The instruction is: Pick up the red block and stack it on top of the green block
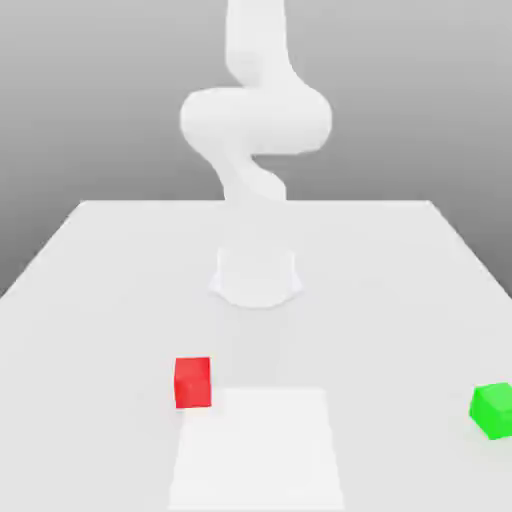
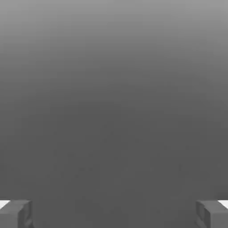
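Exterior view: a white Panda arm (image 1: 255, 130) rises at twelve o'clock from its round base (image 1: 256, 277) on a pale, matte table (image 1: 100, 260), with both blocks untouched before it. The red block (image 1: 193, 382), a small plain cube, sits on the table toward seven o'clock from the base, just beside the corner of a brighter white square patch (image 1: 258, 445) near the front edge. The green block (image 1: 493, 410), a cube of the same size, rests well apart at about four o'clock, close to the exterior view's right border. Seen from the hand camera, the gripper (image 2: 114, 213) is spread wide, its two grey, blocky fingertips (image 2: 18, 213) at opposite edges with nothing between them, facing plain grey background. That open, empty stance suggests the pickup has not begun; the arm must first reach down to the red cube.
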Controlling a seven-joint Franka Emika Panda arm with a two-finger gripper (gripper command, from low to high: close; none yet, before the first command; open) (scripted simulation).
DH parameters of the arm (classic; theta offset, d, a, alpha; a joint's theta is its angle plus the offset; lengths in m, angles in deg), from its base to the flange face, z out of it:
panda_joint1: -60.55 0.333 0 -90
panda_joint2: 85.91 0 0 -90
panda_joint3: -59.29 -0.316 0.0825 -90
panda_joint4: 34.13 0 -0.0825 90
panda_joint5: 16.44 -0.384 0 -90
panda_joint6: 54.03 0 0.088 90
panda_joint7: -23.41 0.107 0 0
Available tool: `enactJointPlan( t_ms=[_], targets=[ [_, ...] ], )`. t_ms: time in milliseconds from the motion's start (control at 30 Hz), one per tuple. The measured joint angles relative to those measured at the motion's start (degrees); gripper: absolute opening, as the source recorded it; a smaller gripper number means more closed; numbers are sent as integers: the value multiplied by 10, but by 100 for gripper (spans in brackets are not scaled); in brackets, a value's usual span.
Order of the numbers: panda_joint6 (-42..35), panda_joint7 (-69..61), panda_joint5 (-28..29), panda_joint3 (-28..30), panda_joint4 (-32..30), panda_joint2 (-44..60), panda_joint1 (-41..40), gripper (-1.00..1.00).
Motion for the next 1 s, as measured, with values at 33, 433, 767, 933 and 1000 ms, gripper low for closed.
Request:
enactJointPlan(
  t_ms=[33,433,767,933,1000],
  targets=[
    [14,31,-1,-8,-17,18,-13,0],
    [160,356,-16,-75,-197,206,-148,0],
    [282,596,-27,-91,-328,361,-224,0],
    [357,656,42,-72,-320,450,-228,0],
    [388,678,74,-41,-315,487,-206,0]
  ],
)
